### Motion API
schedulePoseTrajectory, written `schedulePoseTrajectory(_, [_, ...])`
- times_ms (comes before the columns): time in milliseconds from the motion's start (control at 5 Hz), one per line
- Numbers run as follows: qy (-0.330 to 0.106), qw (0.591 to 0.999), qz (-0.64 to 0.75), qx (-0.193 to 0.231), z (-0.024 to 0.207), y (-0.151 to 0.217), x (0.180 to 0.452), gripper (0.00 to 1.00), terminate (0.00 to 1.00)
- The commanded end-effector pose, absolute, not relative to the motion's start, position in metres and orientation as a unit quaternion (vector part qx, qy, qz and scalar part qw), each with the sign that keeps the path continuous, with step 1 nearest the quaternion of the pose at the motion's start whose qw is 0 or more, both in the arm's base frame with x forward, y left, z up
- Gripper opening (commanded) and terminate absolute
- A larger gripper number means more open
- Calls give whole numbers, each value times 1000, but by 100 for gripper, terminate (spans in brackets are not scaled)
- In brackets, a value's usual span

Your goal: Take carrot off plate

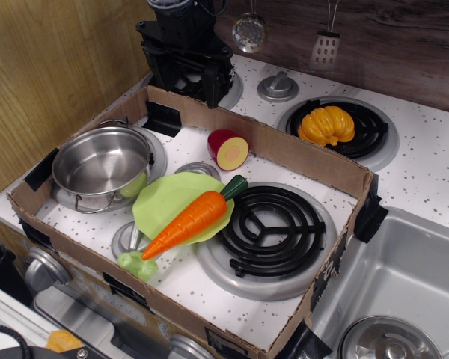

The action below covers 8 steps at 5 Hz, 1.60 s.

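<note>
Clearly we are at the start: the carrot [193,219] lies diagonally across the plate [159,198] in the lower middle of the frame, its tip overhanging the rim. The gripper [209,84] hangs well apart at the top centre; whether its jaws are parted we cannot tell. Next we must descend over the carrot's thick middle.

The gripper [209,88] at twelve o'clock is cut by the top edge, and its dark jaws cannot be read as open or closed. The carrot [191,218] hides the plate [159,202] beneath it. At five o'clock a steel lid [389,345] is cut by the bottom edge. The pot [101,161] covers its burner.
</note>
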<state>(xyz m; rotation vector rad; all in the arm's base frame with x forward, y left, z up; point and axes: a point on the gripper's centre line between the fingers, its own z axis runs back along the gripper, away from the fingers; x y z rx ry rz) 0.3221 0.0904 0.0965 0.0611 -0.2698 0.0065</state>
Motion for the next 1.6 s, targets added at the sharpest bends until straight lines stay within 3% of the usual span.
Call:
schedulePoseTrajectory(0, [-134, 990, 3, 30, 96, 90, 322, 100, 0])
schedulePoseTrajectory(400, [-124, 992, 19, -7, 126, 62, 308, 100, 0])
schedulePoseTrajectory(600, [-125, 992, 32, -12, 133, 37, 288, 100, 0])
schedulePoseTrajectory(800, [-144, 989, -5, -4, 124, 16, 264, 100, 0])
schedulePoseTrajectory(1000, [-135, 991, -23, -6, 104, 14, 247, 100, 0])
schedulePoseTrajectory(1400, [-123, 991, -54, 20, 74, 24, 247, 100, 0])
